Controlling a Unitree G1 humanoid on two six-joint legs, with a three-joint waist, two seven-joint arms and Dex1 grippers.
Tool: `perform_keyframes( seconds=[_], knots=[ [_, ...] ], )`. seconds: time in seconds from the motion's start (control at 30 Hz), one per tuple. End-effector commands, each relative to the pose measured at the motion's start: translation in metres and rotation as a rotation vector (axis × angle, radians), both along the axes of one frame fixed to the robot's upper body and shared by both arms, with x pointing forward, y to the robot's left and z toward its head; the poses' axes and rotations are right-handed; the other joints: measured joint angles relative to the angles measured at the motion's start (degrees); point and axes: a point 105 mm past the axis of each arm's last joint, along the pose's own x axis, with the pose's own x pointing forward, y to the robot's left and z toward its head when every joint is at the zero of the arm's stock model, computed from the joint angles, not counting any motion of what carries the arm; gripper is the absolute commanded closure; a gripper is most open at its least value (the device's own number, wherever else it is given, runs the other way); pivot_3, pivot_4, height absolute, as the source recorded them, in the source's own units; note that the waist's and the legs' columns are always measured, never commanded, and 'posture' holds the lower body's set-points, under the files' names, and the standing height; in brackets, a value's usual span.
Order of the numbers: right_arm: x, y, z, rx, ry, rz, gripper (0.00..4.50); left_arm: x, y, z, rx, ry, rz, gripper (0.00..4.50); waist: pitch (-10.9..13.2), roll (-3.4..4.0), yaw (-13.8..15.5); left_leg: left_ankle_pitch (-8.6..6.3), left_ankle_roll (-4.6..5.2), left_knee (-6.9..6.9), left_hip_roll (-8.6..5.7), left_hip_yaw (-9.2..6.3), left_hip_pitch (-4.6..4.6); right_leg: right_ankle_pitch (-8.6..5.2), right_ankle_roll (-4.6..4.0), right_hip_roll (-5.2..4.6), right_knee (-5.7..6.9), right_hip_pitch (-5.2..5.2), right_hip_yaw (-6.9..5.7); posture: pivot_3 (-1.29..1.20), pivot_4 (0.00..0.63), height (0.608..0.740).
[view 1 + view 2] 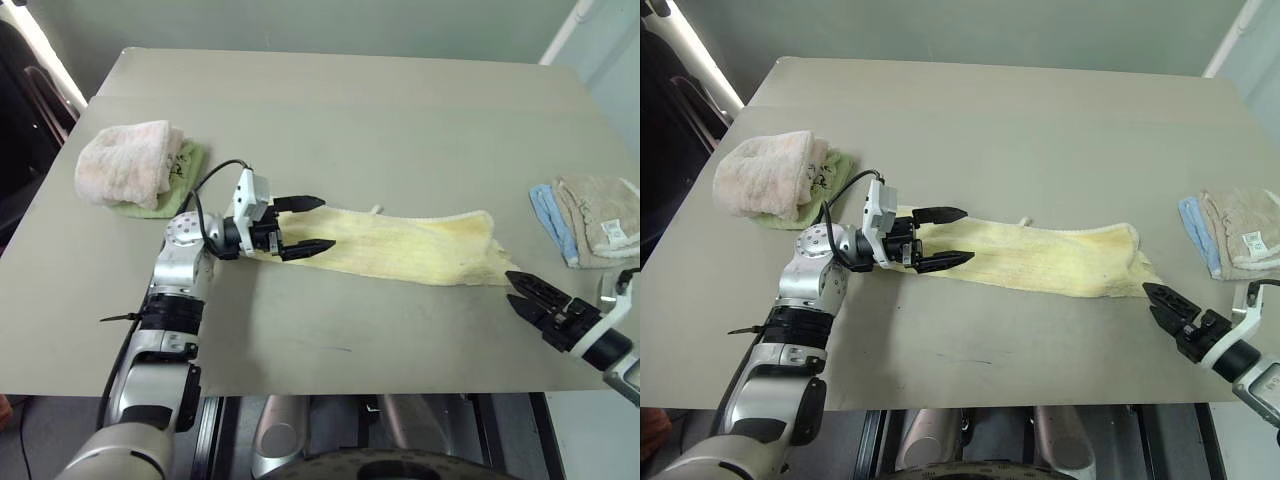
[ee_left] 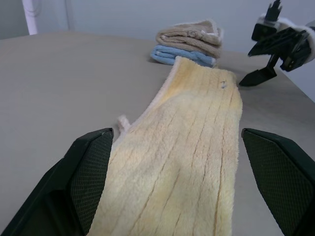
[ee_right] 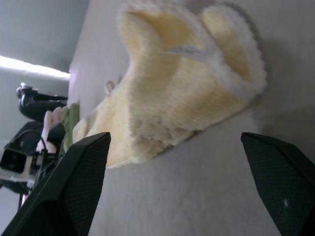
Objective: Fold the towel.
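Towel (image 1: 400,245) runs lengthwise between your arms on the bench (image 1: 350,120); left end effector (image 1: 303,228) spread over its near end, right end effector (image 1: 522,290) spread just off the far corner.

I'm looking at what seems to be a lab or test room: a plain grey table (image 1: 340,110) is standing against bare pale walls, a white pipe (image 1: 566,30) is running up past its far right corner, and folded towels (image 1: 130,165) are sitting staged at its side edges.

no readable text, labels or numbers anywhere
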Motion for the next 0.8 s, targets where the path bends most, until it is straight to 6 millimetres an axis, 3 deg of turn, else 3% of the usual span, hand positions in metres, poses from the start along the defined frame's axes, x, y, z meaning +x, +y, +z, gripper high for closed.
perform_keyframes(
  seconds=[0.03,0.47,0.6,0.8],
  knots=[
    [0.007,-0.001,0.003,0.029,0.000,-0.039,0.02,-0.003,-0.006,0.004,0.007,-0.044,-0.022,0.00,0.0,-0.01,0.0,0.00,0.00,0.00,0.00,0.00,0.01,0.00,0.00,0.00,0.00,0.01,0.00,0.00,0.150,0.697],
    [0.030,-0.005,0.005,0.088,0.005,-0.134,0.02,-0.007,-0.012,-0.004,0.018,-0.045,-0.039,0.00,0.0,-0.05,-0.2,-0.01,0.01,0.03,0.00,-0.03,-0.01,0.08,0.12,0.00,-0.13,0.07,0.01,0.00,0.150,0.697],
    [0.030,-0.004,0.007,0.074,-0.004,-0.120,0.85,-0.007,-0.014,0.001,0.017,-0.054,-0.034,0.00,0.0,-0.04,-0.2,-0.01,0.01,0.02,0.00,-0.04,-0.06,0.09,0.13,0.00,-0.16,0.05,0.01,0.00,0.150,0.697],
    [0.030,-0.005,0.007,0.066,-0.015,-0.124,3.06,-0.008,-0.019,0.007,0.022,-0.064,-0.034,0.00,0.0,-0.02,-0.1,-0.02,0.02,0.00,0.00,-0.05,-0.21,0.09,0.14,0.00,-0.25,-0.05,0.00,0.00,0.150,0.697]
  ],
)
